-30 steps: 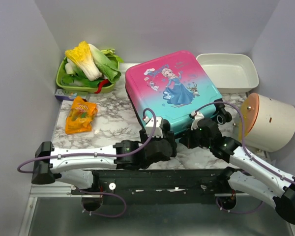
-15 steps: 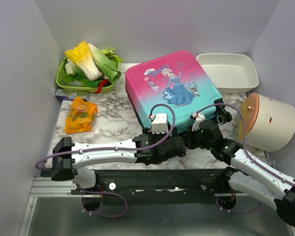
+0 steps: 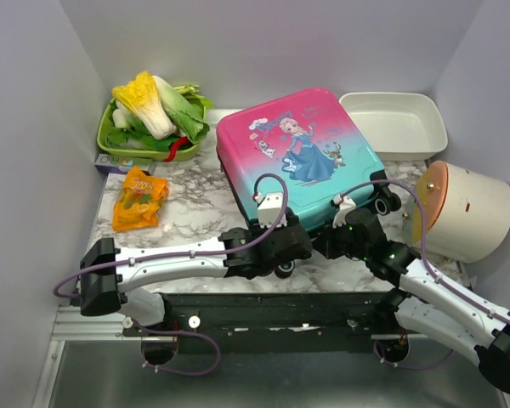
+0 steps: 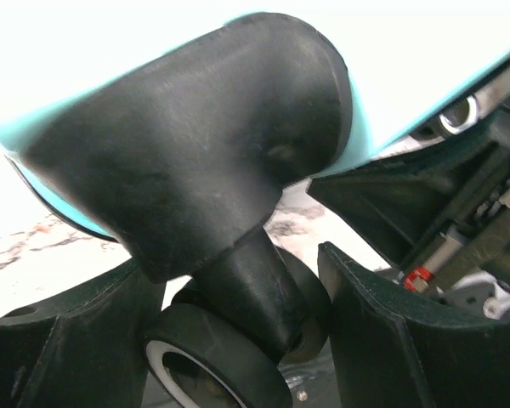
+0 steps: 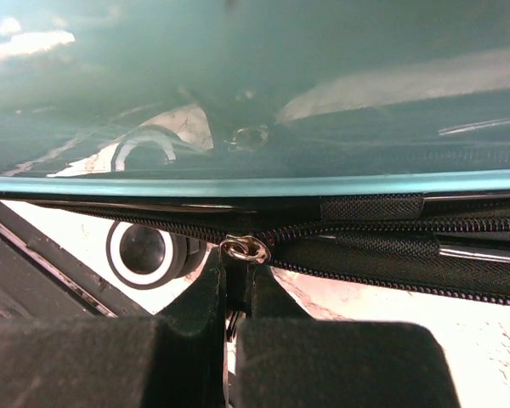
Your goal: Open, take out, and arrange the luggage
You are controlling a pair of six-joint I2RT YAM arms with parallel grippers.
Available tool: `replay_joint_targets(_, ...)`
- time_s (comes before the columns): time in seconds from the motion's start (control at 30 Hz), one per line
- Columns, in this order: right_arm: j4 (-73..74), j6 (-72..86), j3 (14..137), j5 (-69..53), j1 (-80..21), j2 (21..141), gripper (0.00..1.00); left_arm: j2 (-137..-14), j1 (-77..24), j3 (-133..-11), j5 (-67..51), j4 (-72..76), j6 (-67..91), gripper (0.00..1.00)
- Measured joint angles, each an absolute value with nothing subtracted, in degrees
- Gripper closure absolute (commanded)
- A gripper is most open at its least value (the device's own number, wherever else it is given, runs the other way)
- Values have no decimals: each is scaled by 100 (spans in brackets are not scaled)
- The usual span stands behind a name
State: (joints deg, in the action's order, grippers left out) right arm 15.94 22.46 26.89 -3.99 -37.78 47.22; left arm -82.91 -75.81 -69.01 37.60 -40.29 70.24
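Right now we see the luggage (image 3: 302, 157) lying flat and closed on the marble tabletop (image 3: 195, 217). Its princess print faces up, its pink end points toward the back wall, and its teal, wheeled end points toward the arms. It sits between a green basket (image 3: 109, 144) of leafy vegetables on the left and a white tray (image 3: 395, 123) at the back right. An orange packet (image 3: 140, 197) lies near its left side, and a white drum with an orange lid (image 3: 472, 212) lies on its side to the right.

Both grippers are at the wheeled edge. Our left gripper (image 4: 238, 340) has its fingers (image 4: 408, 340) apart — one on each side of a black caster wheel (image 4: 212, 365) at the teal corner. We cannot tell whether they touch it. Our right gripper (image 5: 234, 314) is pressed closed, its fingertips pinching the metal zipper pull (image 5: 245, 249) on the black zipper line just below the teal shell rim — a second wheel (image 5: 144, 251) shows beyond.
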Motion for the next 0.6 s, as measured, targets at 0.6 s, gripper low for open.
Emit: replay_joint_targets(0.6, 2016, 2259, 2808, -617, -3743, 4182, 99, -6626, -7393, -5450, 3089, -1806, 5413, 100)
